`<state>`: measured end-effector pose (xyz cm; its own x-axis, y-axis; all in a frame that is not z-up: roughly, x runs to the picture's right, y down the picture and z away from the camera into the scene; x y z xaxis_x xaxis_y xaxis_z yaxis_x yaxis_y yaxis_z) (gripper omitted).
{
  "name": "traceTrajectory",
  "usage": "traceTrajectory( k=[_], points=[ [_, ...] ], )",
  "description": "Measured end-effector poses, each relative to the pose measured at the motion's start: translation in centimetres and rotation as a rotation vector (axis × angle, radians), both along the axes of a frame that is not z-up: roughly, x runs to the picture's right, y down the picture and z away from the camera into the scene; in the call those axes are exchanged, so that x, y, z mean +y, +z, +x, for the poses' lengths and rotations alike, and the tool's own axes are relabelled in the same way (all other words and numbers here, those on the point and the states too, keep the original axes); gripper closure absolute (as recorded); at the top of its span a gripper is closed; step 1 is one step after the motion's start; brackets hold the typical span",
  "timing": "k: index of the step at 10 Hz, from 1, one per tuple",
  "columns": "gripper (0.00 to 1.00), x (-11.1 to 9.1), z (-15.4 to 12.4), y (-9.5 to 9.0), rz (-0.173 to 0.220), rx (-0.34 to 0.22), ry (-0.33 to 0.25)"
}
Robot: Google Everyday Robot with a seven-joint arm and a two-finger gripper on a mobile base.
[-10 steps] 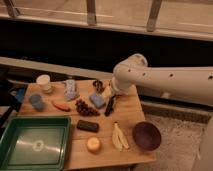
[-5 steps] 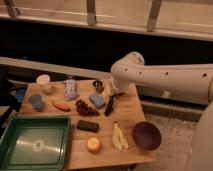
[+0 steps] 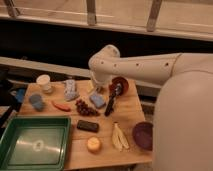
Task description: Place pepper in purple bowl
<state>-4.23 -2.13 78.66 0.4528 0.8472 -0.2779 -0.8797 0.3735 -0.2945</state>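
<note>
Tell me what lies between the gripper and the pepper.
Camera view: the grape bunch sits between the gripper, above the blue sponge, and the pepper.

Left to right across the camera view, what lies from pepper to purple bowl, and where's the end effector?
Slender orange-red pepper, dark grape bunch, pale yellow banana peel, round dark purple bowl. End effector: just above the blue sponge, behind the grapes.

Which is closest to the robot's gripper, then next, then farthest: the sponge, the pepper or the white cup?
The gripper hangs over the middle of the table.
1. Sponge: right beside it, just toward the picture's front.
2. Pepper: farther left, past the grapes.
3. White cup: at the far back-left corner.
</note>
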Motion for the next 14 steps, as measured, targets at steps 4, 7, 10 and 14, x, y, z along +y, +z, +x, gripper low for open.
traceTrajectory(
  k=[4, 7, 10, 14],
  points=[
    [0.20, -1.8, -9.0, 1.8, 0.019, -0.136, -0.138],
    [0.20, -1.7, -12.8, 2.0, 0.022, -0.200, -0.201],
    [0.20, -1.5, -12.5, 2.3, 0.021, -0.175, -0.219],
    [0.20, -0.4, -15.0, 5.6, 0.029, -0.126, -0.270]
  ],
)
